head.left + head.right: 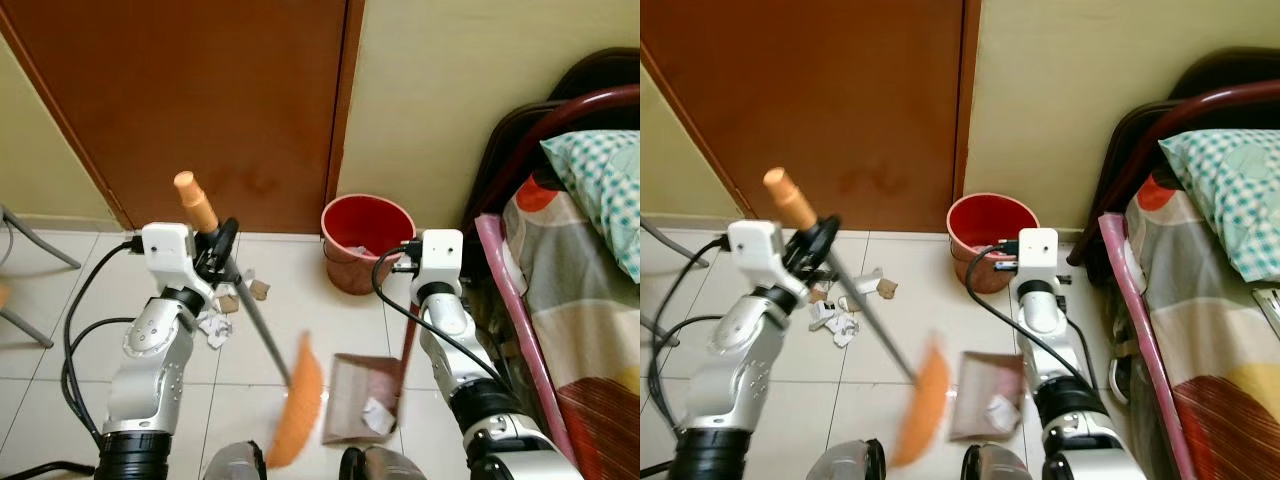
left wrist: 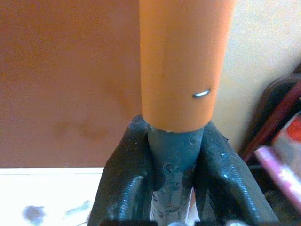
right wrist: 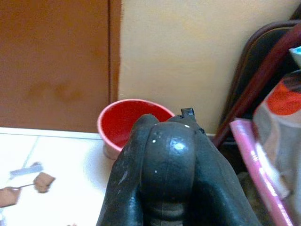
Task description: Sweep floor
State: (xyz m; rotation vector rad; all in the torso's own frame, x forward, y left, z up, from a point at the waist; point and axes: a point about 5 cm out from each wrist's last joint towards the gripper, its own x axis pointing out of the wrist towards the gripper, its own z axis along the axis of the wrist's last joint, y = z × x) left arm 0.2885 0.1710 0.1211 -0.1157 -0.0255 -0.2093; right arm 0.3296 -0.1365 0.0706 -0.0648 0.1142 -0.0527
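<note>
The left pincer (image 2: 174, 155) is clamped on the broom (image 1: 250, 320), its fingers (image 2: 127, 174) pinching the grey shaft just below the orange grip. From there the shaft slants down across the floor (image 1: 300, 275) to the blurred orange head, which hangs just beside the dustpan (image 1: 360, 400). The right pincer (image 3: 164, 160) is closed round a dark handle, by all appearance the dustpan's upright stem; a crumpled scrap already lies in the pan. Paper and cardboard scraps (image 1: 840, 315) lie on the tiles near the left arm, with a red bin (image 1: 367, 240) against the wall by the door (image 1: 200, 100) and a bed (image 1: 580, 290) on the right. To sweep well, the head should probably reach behind the scraps and draw them toward the pan in short strokes, while the pan keeps its lip flat on the tiles. The left wrist view shows the grip up close, and the head views alone show the broom head and pan.
</note>
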